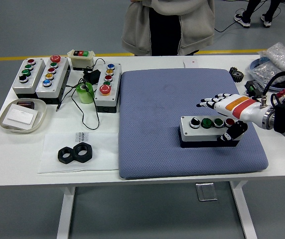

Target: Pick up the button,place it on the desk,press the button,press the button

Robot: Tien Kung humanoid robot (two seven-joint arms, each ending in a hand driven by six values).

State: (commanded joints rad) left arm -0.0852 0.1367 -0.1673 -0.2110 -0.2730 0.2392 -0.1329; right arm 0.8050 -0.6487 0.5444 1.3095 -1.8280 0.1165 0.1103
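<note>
A grey button box [208, 130] with a black selector, green buttons and a red button [229, 121] lies on the blue mat [157, 109], right of its middle. My right hand [226, 110] hovers over the box's right end with its white fingers [210, 102] spread out flat above the far edge. The thumb [232, 133] hangs down by the box's right front corner. The hand grasps nothing. My left arm is out of sight.
Several button boxes [50, 74] stand at the back left, with a green tape roll [85, 92] and cables. A white tray [23, 115] and black nuts [75, 153] lie front left. Parts and a bag [277, 62] crowd the right edge. A person [167, 25] stands at the far side.
</note>
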